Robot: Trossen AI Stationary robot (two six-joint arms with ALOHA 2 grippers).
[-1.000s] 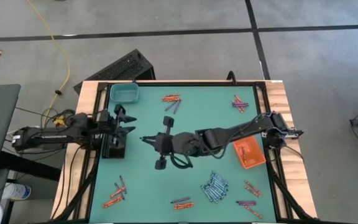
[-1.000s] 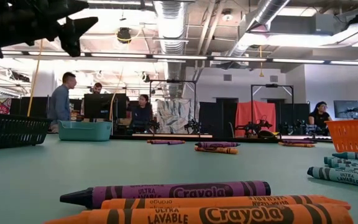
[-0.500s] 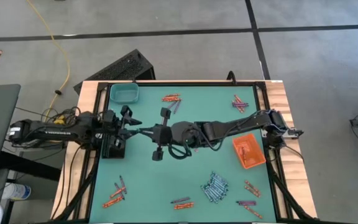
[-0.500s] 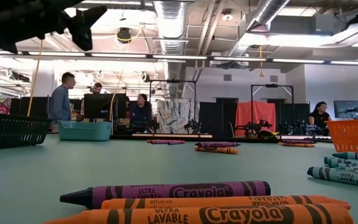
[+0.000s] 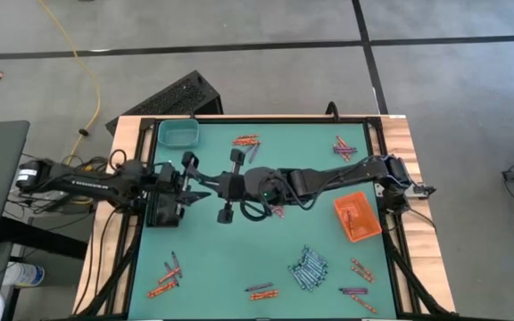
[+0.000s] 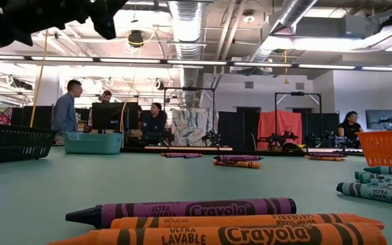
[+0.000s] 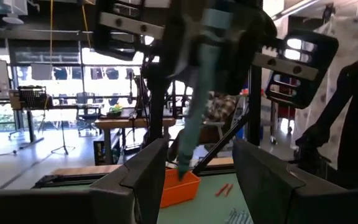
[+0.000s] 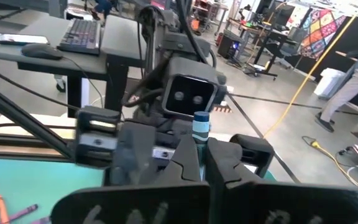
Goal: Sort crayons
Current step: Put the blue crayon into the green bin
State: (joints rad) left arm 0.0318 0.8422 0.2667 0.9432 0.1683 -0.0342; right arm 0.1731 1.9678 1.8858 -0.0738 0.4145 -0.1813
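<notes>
Bright, even light fills the room from long ceiling strips, and seen from above the green counter [image 5: 239, 259] carries only soft, short shadows under the arms. At counter height the nearest crayons [image 6: 203, 221] are sharp while the left arm overhead is a black silhouette against the glowing ceiling. Past the left hand [image 7: 194, 168], daylit windows wash out pale and the close fingers [image 7: 263, 174] blur. The right wrist view smears its own dark fingers [image 8: 185, 165] softly.

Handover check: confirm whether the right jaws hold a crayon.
Yes: the right gripper is shut on a blue-grey crayon standing between its jaws.
</notes>
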